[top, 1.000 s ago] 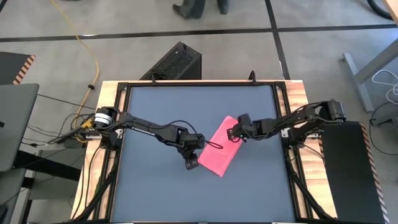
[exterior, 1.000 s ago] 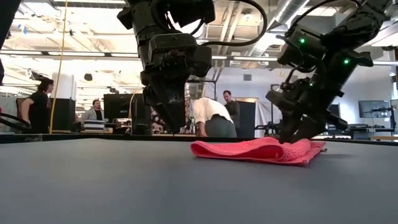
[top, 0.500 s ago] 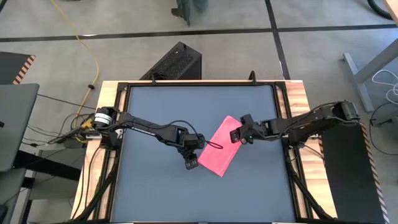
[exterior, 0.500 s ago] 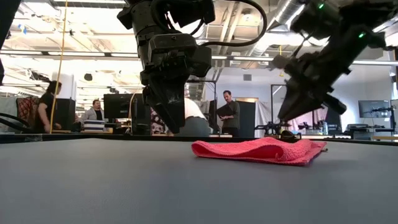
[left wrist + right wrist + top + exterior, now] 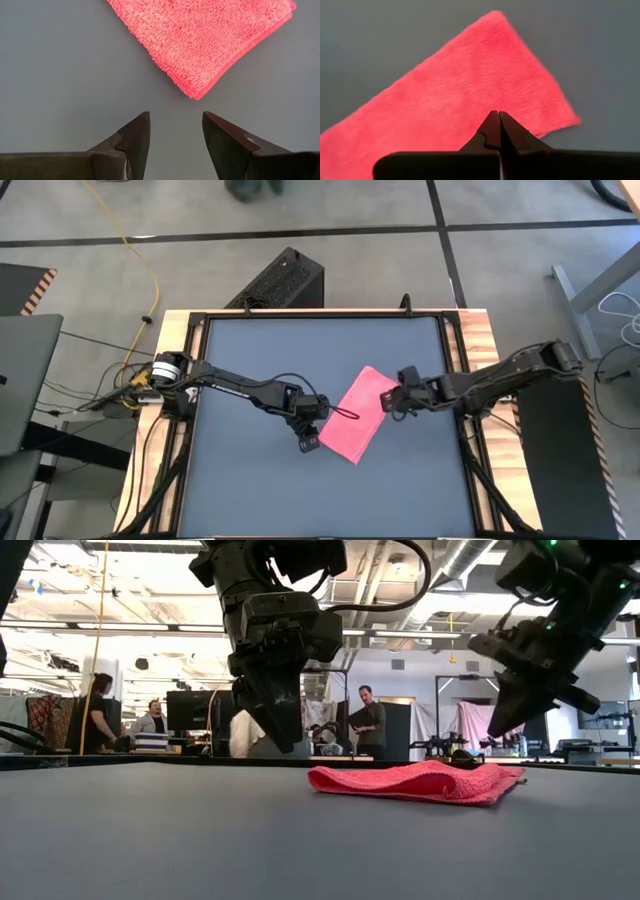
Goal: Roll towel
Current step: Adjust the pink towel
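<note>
The pink towel (image 5: 358, 416) lies folded into a flat strip on the dark grey tabletop (image 5: 260, 360), slanting from far right to near left; in the low view the towel (image 5: 420, 783) rests flat. My left gripper (image 5: 308, 443) hovers open just off the towel's near left corner (image 5: 197, 92), fingers pointing steeply down at bare table (image 5: 175, 131). My right gripper (image 5: 392, 402) is shut and empty. It hangs above the towel's right long edge (image 5: 540, 125), clear of the cloth (image 5: 503, 726).
A wooden frame (image 5: 480, 340) borders the tabletop. A black box (image 5: 280, 280) stands beyond the far edge and a laptop (image 5: 25, 380) sits off to the left. People (image 5: 365, 720) stand in the room behind. Bare tabletop lies on the far and near sides of the towel.
My right gripper has risen off the towel's right edge, drawn back toward the table's right edge and shut with nothing in it. The towel lies as before.
</note>
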Tool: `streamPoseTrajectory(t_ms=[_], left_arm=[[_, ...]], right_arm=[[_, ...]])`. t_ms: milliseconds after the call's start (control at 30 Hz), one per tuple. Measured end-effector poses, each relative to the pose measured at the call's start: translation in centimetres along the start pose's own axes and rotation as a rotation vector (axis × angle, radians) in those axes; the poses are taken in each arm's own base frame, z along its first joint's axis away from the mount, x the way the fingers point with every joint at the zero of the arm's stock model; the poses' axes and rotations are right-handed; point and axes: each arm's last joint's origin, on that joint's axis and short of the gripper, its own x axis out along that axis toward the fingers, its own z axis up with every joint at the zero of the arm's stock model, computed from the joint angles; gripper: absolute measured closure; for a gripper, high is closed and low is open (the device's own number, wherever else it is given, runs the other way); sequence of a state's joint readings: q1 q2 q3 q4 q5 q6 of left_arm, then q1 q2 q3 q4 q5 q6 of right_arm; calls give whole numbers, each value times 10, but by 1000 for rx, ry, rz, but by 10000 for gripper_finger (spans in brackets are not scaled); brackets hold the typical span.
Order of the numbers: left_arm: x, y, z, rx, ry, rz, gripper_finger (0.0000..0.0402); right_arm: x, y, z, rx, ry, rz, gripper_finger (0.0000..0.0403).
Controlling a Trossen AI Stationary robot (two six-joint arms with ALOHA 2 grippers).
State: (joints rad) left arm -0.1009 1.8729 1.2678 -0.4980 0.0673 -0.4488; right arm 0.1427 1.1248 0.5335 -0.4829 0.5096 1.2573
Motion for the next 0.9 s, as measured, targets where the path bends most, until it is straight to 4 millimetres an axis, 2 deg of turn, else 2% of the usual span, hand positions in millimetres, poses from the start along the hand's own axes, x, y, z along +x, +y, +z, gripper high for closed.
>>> streamPoseTrajectory(t_ms=[667, 900], left_arm=[[0, 0, -1, -1, 13, 0, 232], [0, 0, -1, -2, 13, 1, 232]], right_arm=[[36, -6, -18, -53, 49, -227, 388], [56, -7, -17, -111, 40, -279, 387]])
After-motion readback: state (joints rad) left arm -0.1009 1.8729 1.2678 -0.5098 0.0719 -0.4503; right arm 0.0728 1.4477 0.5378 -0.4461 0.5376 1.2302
